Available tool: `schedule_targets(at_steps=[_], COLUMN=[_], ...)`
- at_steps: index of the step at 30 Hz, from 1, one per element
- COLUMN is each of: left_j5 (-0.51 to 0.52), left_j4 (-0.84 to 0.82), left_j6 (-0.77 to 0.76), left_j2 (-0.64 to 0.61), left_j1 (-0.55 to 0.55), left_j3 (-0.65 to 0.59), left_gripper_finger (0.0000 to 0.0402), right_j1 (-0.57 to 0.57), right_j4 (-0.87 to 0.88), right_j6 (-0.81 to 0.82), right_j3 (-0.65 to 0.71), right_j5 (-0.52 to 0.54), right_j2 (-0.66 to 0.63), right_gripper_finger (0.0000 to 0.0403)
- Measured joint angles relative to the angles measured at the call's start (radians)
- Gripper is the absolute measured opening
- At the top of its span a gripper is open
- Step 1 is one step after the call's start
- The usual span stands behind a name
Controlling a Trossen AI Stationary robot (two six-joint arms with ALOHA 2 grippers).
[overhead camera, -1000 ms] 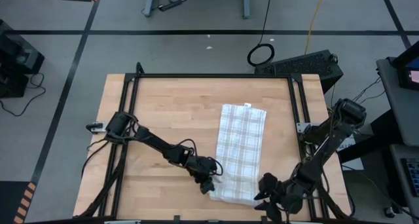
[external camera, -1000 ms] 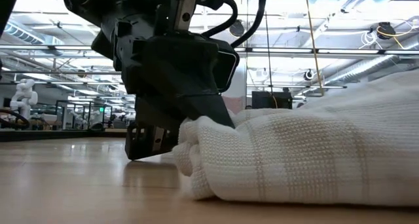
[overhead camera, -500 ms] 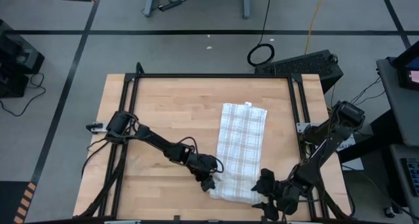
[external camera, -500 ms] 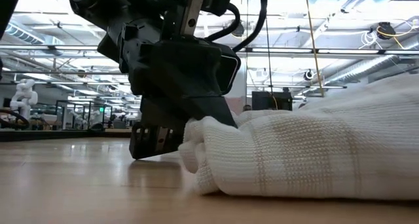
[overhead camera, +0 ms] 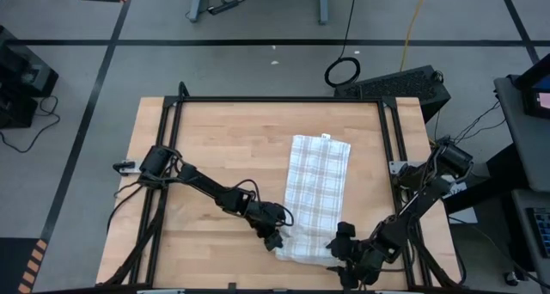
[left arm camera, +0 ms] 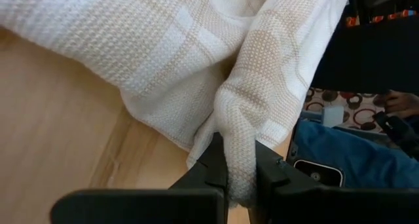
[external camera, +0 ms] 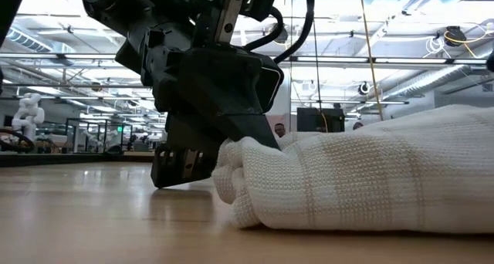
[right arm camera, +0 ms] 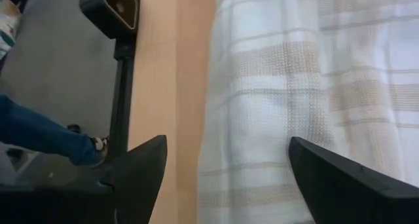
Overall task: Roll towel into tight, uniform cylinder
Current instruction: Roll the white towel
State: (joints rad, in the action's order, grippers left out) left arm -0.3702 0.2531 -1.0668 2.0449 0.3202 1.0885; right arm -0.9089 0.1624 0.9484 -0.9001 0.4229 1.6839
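Your left gripper has its fingers clenched on the towel corner; your right gripper fingers straddle its opposite corner, released, on the table

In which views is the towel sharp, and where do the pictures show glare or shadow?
Left wrist view: the towel's weave is crisp, the room behind soft. Low view: bright ceiling lights glare, the left gripper reads as a dark silhouette. High view: even light, faint shadows on the table.

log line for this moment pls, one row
left pincer: shut on towel near-left corner | right pincer: open over near-right edge, not gripping | towel: folded strip flat on table, unrolled
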Motion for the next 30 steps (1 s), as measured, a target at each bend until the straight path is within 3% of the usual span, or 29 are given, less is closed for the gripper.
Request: schedule_targets(at_steps=[10,24,30], left_j5=[0.000,0.000,0.000], left_j4=[0.000,-0.003,0.003], left_j6=[-0.001,-0.021,-0.028], left_j2=[0.000,0.000,0.000], left_j1=[0.000,0.000,0.000], left_j3=[0.000,0.001,0.001], left_gripper_finger=[0.0025,0.0025,0.0025], right_j1=[0.002,0.011,0.021], right_j4=[0.041,0.091,0.090], right_j6=[-0.052,0.091,0.075], right_j3=[-0.044,-0.043,-0.043], right_j5=[0.072,-0.013,-0.053], right_j2=[-0.007,0.078,0.103], right_gripper_finger=[0.0311,0.0311,0.0311])
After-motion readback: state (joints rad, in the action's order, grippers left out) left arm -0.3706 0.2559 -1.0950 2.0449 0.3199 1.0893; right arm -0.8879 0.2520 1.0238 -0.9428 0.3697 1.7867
